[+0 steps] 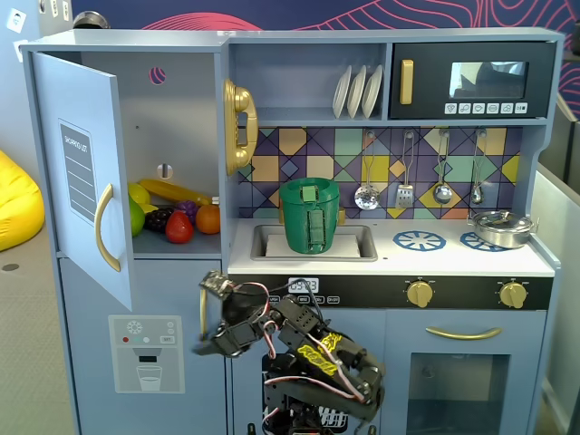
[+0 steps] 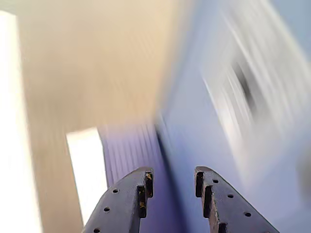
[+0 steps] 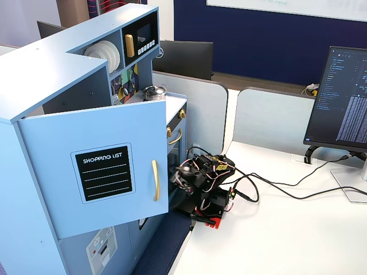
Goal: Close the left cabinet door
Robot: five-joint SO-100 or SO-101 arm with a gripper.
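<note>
Pincer apart and empty, low beside the open door

The pincer (image 2: 171, 187) has its jaws parted, gripping nothing. The left cabinet door (image 3: 94, 166), lettered "SHOPPING LIST", stands swung wide open just above and beside it, its gold handle (image 3: 155, 180) near the arm (image 3: 206, 183).

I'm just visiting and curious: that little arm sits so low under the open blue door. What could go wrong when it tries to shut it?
1. The left cabinet door stands wide open and the gripper is folded low beneath it, so the arm may struggle to reach it.
2. The gripper could catch on the gold handle instead of pushing the door flat.
3. The wrist view is blurred, so aiming may be poor.
</note>
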